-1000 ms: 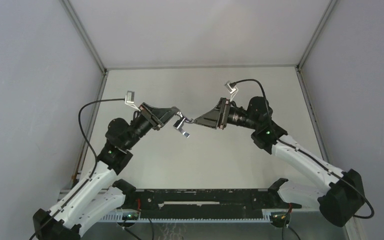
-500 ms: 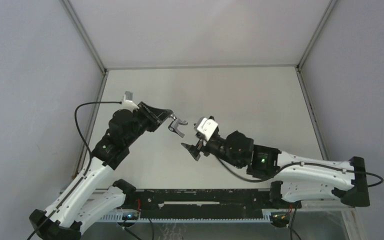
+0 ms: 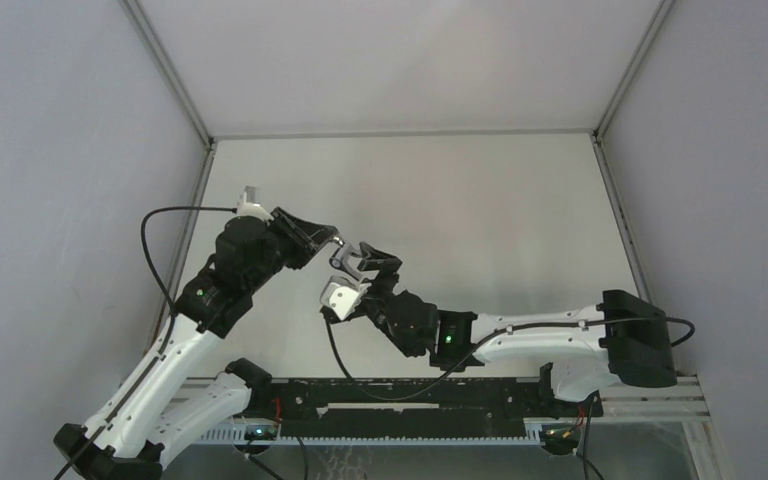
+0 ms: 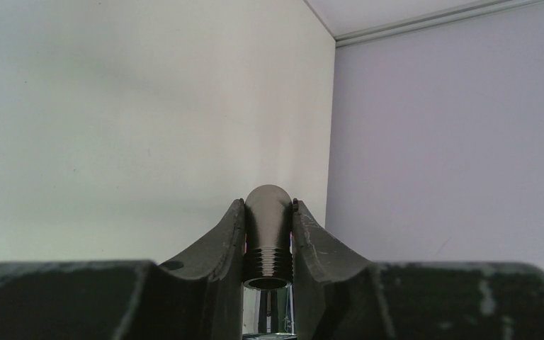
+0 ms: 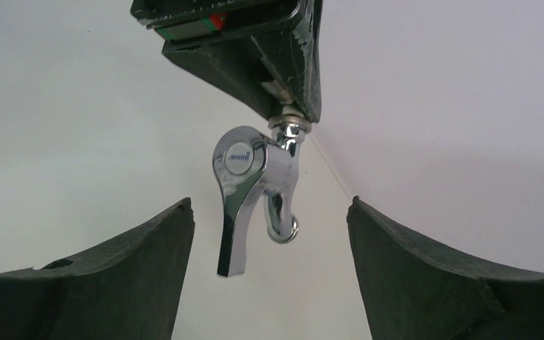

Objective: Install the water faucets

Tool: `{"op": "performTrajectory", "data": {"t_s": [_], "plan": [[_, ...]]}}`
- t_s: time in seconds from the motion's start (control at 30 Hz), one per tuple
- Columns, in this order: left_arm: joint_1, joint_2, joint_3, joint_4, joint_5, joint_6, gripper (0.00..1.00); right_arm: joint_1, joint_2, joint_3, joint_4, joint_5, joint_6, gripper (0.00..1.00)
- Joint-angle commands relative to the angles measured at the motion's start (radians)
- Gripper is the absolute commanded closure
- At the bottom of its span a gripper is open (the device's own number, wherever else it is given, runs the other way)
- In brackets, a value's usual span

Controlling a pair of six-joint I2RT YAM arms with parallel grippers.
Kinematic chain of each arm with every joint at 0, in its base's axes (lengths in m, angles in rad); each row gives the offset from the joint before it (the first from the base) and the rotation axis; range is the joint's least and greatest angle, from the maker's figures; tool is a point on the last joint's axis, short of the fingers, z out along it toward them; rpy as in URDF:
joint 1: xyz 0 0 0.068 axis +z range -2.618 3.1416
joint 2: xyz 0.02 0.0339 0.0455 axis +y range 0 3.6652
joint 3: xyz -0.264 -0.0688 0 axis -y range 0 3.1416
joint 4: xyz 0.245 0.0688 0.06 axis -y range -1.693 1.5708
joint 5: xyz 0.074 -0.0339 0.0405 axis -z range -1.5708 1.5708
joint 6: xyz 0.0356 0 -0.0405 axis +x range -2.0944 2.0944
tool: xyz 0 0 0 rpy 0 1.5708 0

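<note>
A shiny silver bent faucet [image 5: 255, 180] with a lever handle hangs in the air from my left gripper [image 5: 283, 64]. My left gripper [image 4: 268, 202] is shut on the faucet's threaded end [image 4: 268, 251]. In the top view the left gripper [image 3: 322, 240] holds the faucet [image 3: 345, 258] over the near middle of the table. My right gripper [image 5: 269, 205] is open, with its fingers on either side of the faucet's lower end and apart from it. It sits just right of the faucet in the top view [image 3: 370, 266]. No separate stubby cylinder part shows.
The white table [image 3: 480, 210] is enclosed by grey walls with metal frame rails [image 3: 405, 133]. A black rail [image 3: 410, 395] runs along the near edge between the arm bases. The right arm [image 3: 530, 340] lies low across the near part of the table.
My right arm has moved left and down, and its open jaws now flank the faucet. My left gripper has drifted slightly left with the faucet.
</note>
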Motion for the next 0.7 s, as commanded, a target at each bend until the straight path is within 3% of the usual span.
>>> {"op": "performTrajectory", "data": {"t_s": [0.0, 0.3, 0.53, 0.67], "plan": [[0.004, -0.015, 0.072, 0.014, -0.01, -0.014, 1.0, -0.03, 0.047, 0.0, 0.231, 0.026, -0.116, 0.17], [0.004, -0.021, 0.074, 0.014, 0.001, -0.009, 1.0, -0.088, 0.058, 0.008, 0.144, -0.084, 0.041, 0.41], [0.004, -0.013, 0.058, 0.054, 0.022, -0.008, 1.0, -0.215, -0.067, 0.008, -0.011, -0.367, 0.442, 0.43], [0.004, -0.013, 0.05, 0.072, 0.055, -0.015, 1.0, -0.315, -0.121, 0.002, -0.04, -0.532, 0.645, 0.51]]}}
